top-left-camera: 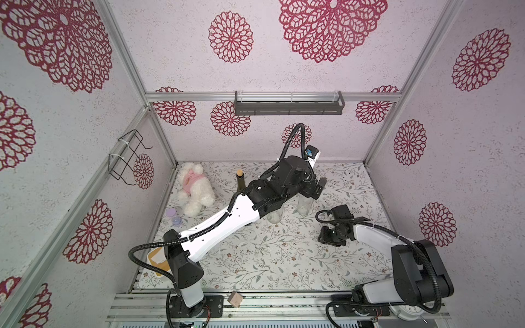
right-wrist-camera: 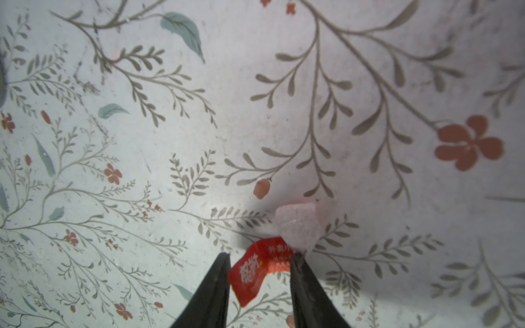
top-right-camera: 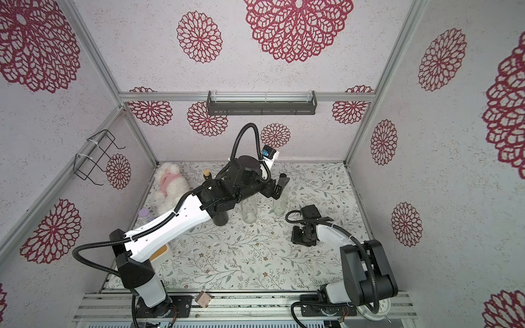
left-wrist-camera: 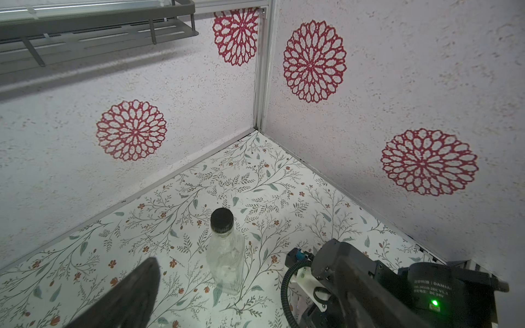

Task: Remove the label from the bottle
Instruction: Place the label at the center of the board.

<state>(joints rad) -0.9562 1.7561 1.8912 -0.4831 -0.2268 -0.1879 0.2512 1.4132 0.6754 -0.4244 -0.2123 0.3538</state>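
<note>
A clear glass bottle [left-wrist-camera: 225, 255] with a black cap stands upright on the flowered table and shows no label on the side I see. My left gripper [left-wrist-camera: 243, 252] is wide open and well above it, not touching; in both top views it hovers over that bottle [top-left-camera: 304, 206] [top-right-camera: 279, 206]. My right gripper [right-wrist-camera: 260, 257] points down close over the table, jaws apart. A crumpled red label [right-wrist-camera: 250, 277] with white characters hangs between them, touching one finger [right-wrist-camera: 301, 272]. In both top views the right gripper [top-left-camera: 331, 237] [top-right-camera: 302, 237] hides the label.
A second clear bottle [top-left-camera: 274, 217] and a dark corked bottle [top-left-camera: 241, 181] stand partly under my left arm. A white plush toy [top-left-camera: 196, 191], a purple object [top-left-camera: 174, 217] and a yellow-lidded box [top-left-camera: 157, 259] lie at the left. A grey shelf [top-left-camera: 288, 106] hangs on the back wall.
</note>
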